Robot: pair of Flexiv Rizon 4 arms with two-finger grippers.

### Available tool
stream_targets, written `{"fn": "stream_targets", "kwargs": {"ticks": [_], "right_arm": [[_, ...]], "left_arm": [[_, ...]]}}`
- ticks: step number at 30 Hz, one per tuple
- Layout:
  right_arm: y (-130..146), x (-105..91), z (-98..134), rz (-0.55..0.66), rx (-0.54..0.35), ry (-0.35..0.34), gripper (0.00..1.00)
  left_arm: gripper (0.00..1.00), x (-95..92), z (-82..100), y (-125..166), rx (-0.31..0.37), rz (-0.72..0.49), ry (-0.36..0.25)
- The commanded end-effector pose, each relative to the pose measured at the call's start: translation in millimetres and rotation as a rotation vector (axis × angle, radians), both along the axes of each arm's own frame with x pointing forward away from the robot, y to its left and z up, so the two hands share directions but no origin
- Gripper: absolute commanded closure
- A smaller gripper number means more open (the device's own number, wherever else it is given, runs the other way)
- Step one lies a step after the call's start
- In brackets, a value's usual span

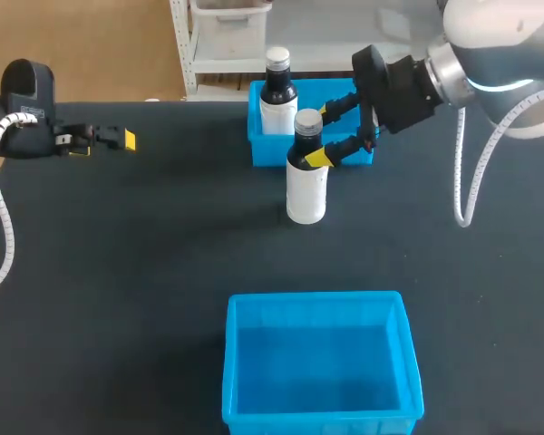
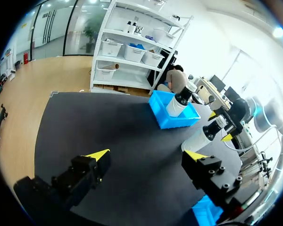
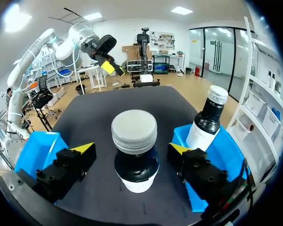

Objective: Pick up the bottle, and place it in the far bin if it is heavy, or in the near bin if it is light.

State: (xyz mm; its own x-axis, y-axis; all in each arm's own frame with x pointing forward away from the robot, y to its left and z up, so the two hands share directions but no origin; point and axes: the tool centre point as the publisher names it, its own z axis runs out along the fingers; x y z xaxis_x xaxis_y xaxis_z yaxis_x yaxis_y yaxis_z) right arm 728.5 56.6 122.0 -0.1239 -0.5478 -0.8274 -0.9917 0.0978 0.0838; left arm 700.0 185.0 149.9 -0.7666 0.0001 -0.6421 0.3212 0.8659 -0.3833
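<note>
Head view shows 2 blue bins on the dark table (image 1: 145, 254). The far bin (image 1: 267, 151) holds 1 thing: a second bottle (image 1: 277, 100), upright, dark with a white label and a pale cap. The near bin (image 1: 317, 421) sits at the table's near edge, well apart from the far one, its blue floor showing from wall to wall.

The bottle (image 1: 306, 186) stands upright on the table just in front of the far bin, outside it. The right gripper (image 1: 321, 134) comes in from the right at neck height, with 1 finger on each side of the bottle's neck. Right wrist view shows a gap between each finger and the bottle, so the jaws stand wide and grip nothing.

The left gripper (image 1: 118, 139) hovers over the table's far left, well apart from both bins. Left wrist view shows its jaws spread wide, with only table between them.
</note>
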Motion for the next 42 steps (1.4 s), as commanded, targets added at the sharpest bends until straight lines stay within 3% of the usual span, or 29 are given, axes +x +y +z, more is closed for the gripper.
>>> {"fn": "stream_targets", "kwargs": {"ticks": [1,28,29,32,34,37,40,42], "right_arm": [[2.8,3.5,-1.4,0.006,0.001,0.006,0.0],[12.5,4.5,-7.5,0.002,0.004,0.021,0.0],[12.5,5.0,-7.8,0.001,0.003,0.021,0.03],[12.4,6.4,-8.0,-0.002,0.003,0.021,0.33],[12.3,7.1,-8.3,-0.004,0.002,0.022,0.46],[12.2,8.2,-9.2,-0.006,0.0,0.023,0.58],[12.2,8.9,-9.5,-0.006,0.001,0.026,0.76],[12.2,9.3,-9.6,-0.007,0.002,0.027,1.0]], "left_arm": [[0.0,0.0,0.0,0.0,0.0,0.0,0.0],[0.0,0.0,0.0,0.0,0.0,0.0,0.0],[0.0,0.0,0.0,0.0,0.0,0.0,0.0],[0.0,0.0,0.0,0.0,0.0,0.0,0.0],[0.0,0.0,0.0,0.0,0.0,0.0,0.0],[0.0,0.0,0.0,0.0,0.0,0.0,0.0],[0.0,0.0,0.0,0.0,0.0,0.0,0.0],[0.0,0.0,0.0,0.0,0.0,0.0,0.0]]}}
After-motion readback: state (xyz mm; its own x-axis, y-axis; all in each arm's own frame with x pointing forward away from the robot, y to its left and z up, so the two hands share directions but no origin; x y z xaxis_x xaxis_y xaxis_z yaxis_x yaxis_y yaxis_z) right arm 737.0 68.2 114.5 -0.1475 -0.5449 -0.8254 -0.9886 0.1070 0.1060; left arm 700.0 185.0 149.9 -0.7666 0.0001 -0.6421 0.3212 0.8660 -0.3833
